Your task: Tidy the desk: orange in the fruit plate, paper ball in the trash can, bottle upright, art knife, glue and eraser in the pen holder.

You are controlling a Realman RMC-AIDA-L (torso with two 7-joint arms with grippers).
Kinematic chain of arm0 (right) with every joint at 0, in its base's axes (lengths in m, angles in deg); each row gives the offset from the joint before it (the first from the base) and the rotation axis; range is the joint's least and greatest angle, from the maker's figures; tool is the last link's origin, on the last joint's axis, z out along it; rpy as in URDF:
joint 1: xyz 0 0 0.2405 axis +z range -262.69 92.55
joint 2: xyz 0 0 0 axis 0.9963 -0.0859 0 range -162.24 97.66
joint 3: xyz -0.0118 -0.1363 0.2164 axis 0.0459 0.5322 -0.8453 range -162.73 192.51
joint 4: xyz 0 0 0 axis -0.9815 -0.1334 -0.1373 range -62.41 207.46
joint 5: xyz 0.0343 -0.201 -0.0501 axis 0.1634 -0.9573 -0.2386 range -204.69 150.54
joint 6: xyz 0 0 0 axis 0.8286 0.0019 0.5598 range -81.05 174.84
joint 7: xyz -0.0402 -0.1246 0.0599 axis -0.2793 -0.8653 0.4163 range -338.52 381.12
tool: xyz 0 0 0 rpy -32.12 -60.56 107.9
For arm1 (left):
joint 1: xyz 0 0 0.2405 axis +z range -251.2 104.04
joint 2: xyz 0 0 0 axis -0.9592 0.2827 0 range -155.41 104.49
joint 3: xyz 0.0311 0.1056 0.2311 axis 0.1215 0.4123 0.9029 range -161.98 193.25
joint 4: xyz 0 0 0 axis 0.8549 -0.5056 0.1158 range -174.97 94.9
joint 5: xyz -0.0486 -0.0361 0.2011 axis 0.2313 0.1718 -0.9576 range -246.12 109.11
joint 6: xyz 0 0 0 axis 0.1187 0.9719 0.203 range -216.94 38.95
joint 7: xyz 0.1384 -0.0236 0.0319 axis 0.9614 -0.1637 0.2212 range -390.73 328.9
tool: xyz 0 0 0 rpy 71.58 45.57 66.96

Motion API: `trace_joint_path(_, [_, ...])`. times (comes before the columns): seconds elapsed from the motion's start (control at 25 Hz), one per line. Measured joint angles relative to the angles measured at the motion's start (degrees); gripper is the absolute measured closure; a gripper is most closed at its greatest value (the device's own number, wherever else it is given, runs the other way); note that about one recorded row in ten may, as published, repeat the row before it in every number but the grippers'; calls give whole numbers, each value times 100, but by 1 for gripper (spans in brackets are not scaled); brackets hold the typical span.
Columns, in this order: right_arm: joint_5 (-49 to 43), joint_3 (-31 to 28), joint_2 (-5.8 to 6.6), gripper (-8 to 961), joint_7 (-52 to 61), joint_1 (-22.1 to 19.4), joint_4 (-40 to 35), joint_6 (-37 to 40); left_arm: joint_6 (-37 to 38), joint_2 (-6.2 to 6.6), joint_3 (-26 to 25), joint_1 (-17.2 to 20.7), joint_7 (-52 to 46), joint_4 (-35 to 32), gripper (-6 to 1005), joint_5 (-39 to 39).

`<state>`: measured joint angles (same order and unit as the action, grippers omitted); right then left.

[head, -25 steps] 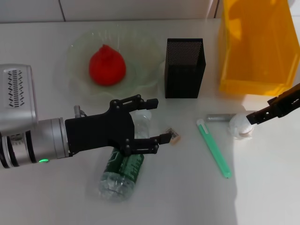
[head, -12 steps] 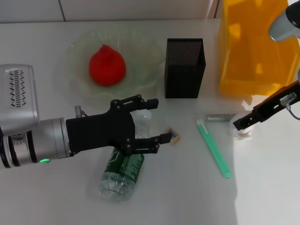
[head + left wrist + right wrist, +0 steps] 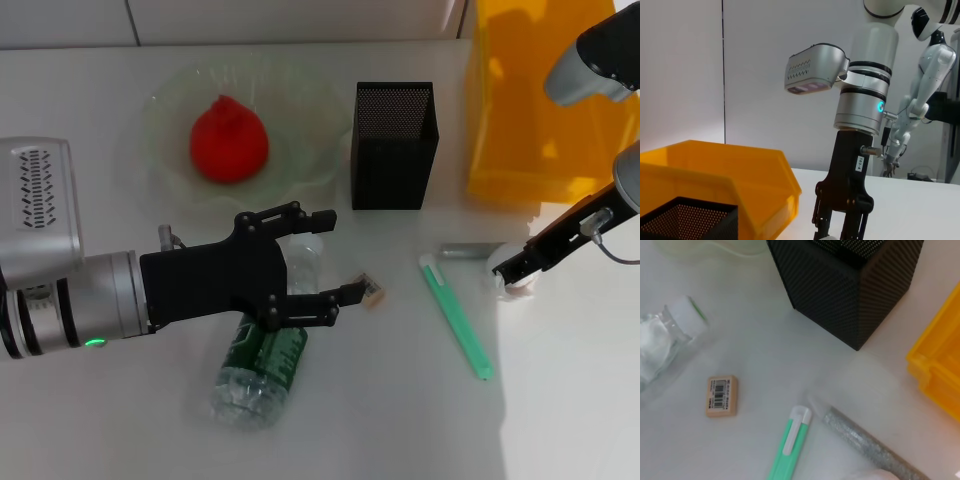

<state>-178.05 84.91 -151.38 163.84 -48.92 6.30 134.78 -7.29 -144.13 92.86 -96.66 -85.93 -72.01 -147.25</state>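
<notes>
Head view, left pincer (image 3: 331,256): we see its fingers spread apart above the lying bottle (image 3: 262,360), lower left; eraser (image 3: 373,291) by its lower fingertip.
Head view, right pincer (image 3: 507,273): right edge, at the paper ball (image 3: 510,279); grip we cannot tell.
Head view, rest: orange (image 3: 229,139) sits in the plate (image 3: 165,110), upper left; holder (image 3: 394,145) centre; can (image 3: 545,100) upper right; green knife (image 3: 456,317) on the desk (image 3: 400,420).
Left wrist view: right arm (image 3: 858,120) upright beside the can (image 3: 720,175).
Right wrist view: eraser (image 3: 722,396) lies flat, lower left; bottle cap (image 3: 689,315) left.

I read only a barcode with tiny unreadable digits on the eraser (image 3: 721,396), and a small white tag, maybe "101-4", on the right arm (image 3: 860,162).
</notes>
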Motion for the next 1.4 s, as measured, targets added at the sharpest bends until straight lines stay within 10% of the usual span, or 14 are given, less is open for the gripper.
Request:
trace_joint_path(0.36, [27,-200,-11,420,112,-100,-818,432,-32,3,-29,-22,0,0,161,0])
trace_joint_path(0.68, [35,-1645,55,445,232,-112,-2601,525,-45,10,-42,-65,141,-9,162,25])
trace_joint_path(1.08, [21,-1741,90,395,-302,21,-1170,-1256,-15,11,-41,-24,157,-23,162,24])
trace_joint_path(1.4, [38,-1754,48,355,-272,42,-1117,-1272,29,20,-44,25,158,-60,163,36])
